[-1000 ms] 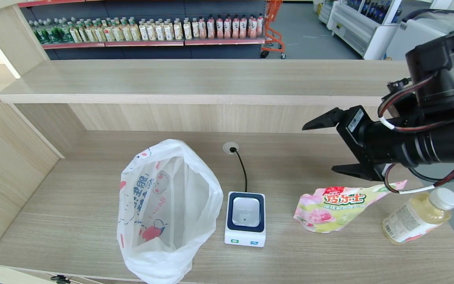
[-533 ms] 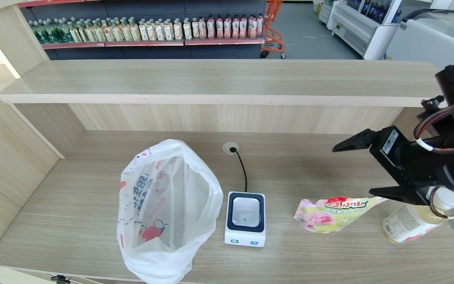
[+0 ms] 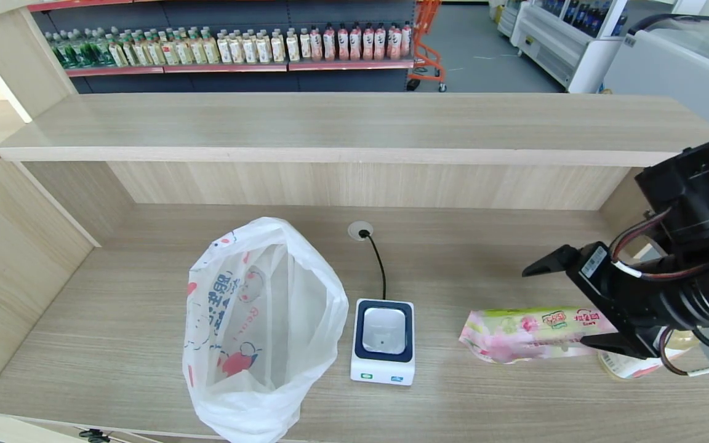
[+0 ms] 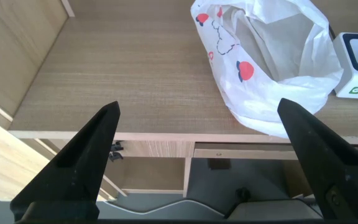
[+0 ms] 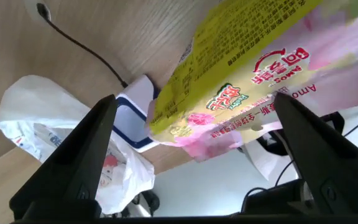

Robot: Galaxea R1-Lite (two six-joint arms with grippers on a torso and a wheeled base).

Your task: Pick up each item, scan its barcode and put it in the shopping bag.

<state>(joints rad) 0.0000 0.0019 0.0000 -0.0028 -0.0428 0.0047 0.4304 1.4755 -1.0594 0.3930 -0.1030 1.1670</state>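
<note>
A white plastic shopping bag printed with red and blue cartoon figures (image 3: 262,326) stands with its mouth open on the pale wood-grain counter (image 3: 114,344). It sits just beside, and at 9 o'clock of, a small white barcode scanner with a dark blue frame round its window (image 3: 383,341). A thin black cable (image 3: 380,267) runs from the scanner toward 12 o'clock to a round grommet in the counter top.

At 3 o'clock of the scanner, and apart from it, a pink and yellow-green foil snack pouch (image 3: 524,332) lies on the counter with its length running from 9 to 3 o'clock. Its 3 o'clock end sits between the black fingers of the right tool (image 3: 554,306), which comes in from 3 o'clock with those fingers spread wide. One finger stands on the 12 o'clock side of the pouch and the other lies low at its 3 o'clock end. The right wrist camera shows the pouch spanning the gap between them, and it cannot be told whether either finger touches the foil.

A clear plastic bottle of pale yellow drink (image 3: 619,364) lies just at 3 o'clock of the pouch, largely hidden behind the right arm.

The left tool (image 4: 199,106) is spread wide and holds nothing. It hangs at the counter's 6 o'clock edge, at about 7 o'clock of the shopping bag. Beyond the counter at 12 o'clock, a red-edged store shelf (image 3: 237,66) carries a long row of bottled drinks.
</note>
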